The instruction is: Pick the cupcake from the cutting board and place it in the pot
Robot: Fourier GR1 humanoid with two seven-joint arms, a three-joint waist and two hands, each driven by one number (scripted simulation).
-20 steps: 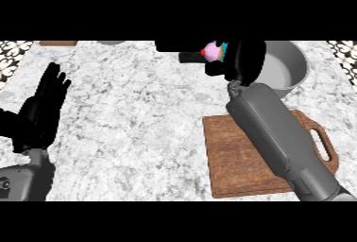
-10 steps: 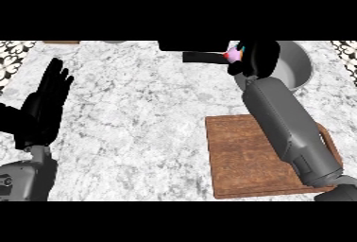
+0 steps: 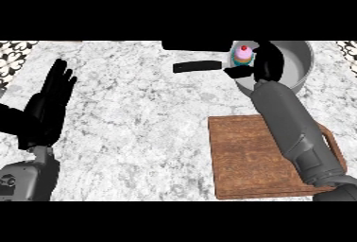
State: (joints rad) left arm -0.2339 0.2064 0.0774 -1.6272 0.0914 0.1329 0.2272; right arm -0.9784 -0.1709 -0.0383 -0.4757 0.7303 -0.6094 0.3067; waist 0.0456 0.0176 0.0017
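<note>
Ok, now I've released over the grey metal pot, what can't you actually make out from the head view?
- Whether the pink-frosted cupcake touches the grey metal pot floor: the rim and right hand hide its base.
- The right hand's fingers near the cupcake: black shapes merge.
- The wooden cutting board right side and handle: the right forearm covers them.
- The pot's far rim: cut off by the top edge.

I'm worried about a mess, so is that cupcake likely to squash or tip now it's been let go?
Probably fragile: the cupcake has soft-looking pink frosting with a small red topping, which could smear. It looks tall for its base, so it may tip. The right robot hand has let go of it at the pot, so any fall looks short.
</note>
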